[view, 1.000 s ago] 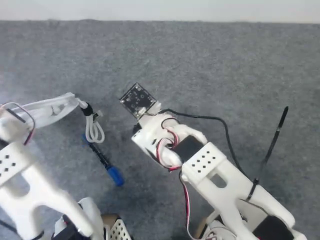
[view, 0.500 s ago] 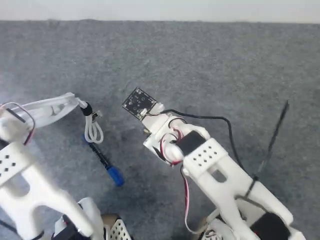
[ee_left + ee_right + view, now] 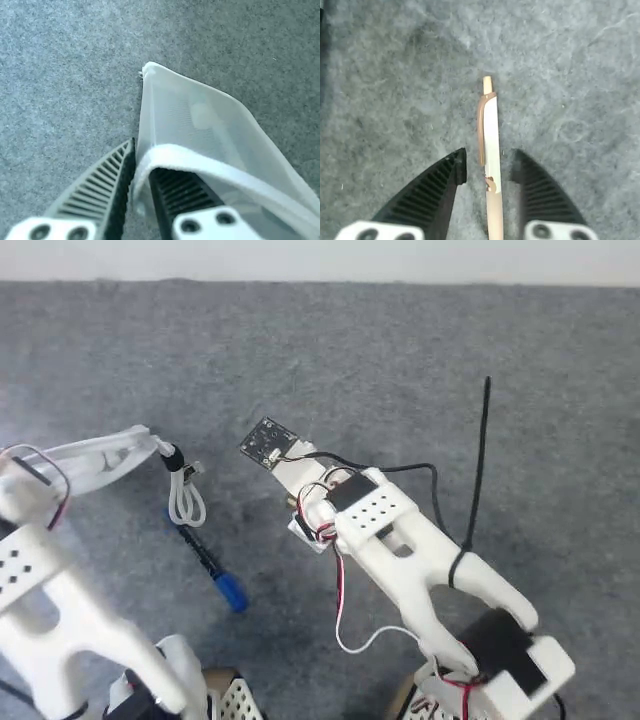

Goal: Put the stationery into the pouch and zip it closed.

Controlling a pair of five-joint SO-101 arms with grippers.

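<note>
Left gripper (image 3: 141,165): clamped on the white rim band of the pouch (image 3: 200,120); one ribbed finger (image 3: 107,185) lies outside the wall, and the other shows dark through the material.
Pouch: translucent white, with its body extending forward from the left fingertips over the grey felt (image 3: 60,75). In the high view it sits at the end of the left arm (image 3: 40,610).
White cable (image 3: 187,502): coiled and bound with a black tie, lying at the end of the pouch, on the side facing the right arm (image 3: 400,550).
Right gripper (image 3: 490,157): fingers apart and low over the felt, straddling the beige pen (image 3: 489,120).
Beige pen: lies flat on the felt along the gripper's axis. The button end points away from the wrist and the barrel runs back between the fingers. A narrow gap shows on each side, so there is no contact.
Blue-capped pen (image 3: 210,565): black barrel, lying on the felt between the two arms. One end is just beside the cable loop, and it is well apart from the right gripper.
Stationery status: both pens are outside the pouch.
</note>
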